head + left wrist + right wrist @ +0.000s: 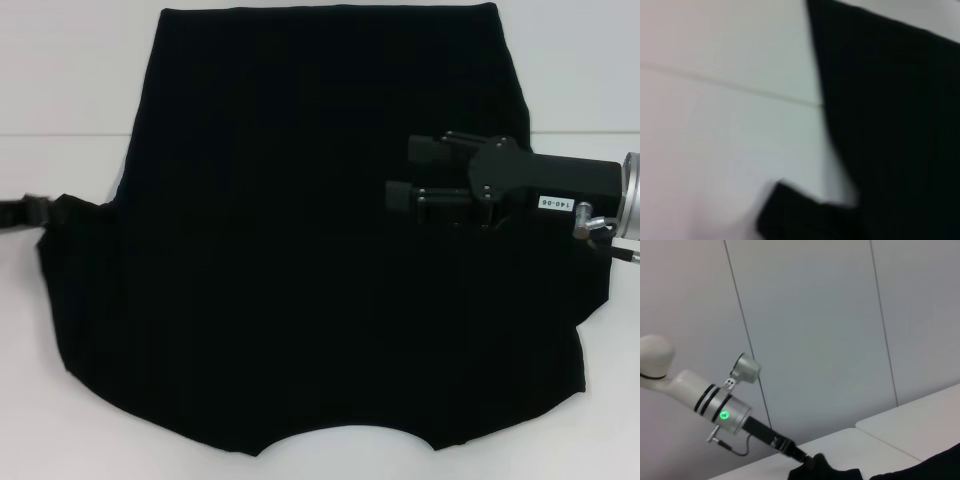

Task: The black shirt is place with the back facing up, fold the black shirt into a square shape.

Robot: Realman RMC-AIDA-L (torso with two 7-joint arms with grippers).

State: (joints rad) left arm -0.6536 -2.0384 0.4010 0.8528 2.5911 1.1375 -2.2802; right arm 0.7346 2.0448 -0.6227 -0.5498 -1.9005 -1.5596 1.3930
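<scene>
Shirt: the black shirt lay spread on the white worktop.
Left claw: pinched the shirt's left edge.
Right claw: hovered over the shirt, fingers wide open, holding nothing.

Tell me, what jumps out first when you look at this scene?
A big black shirt spread flat over the white table fills most of the head view. The right tool hangs over the shirt's right side, pointing toward its middle. The left tool sits at the shirt's left edge, by the sleeve.
</scene>
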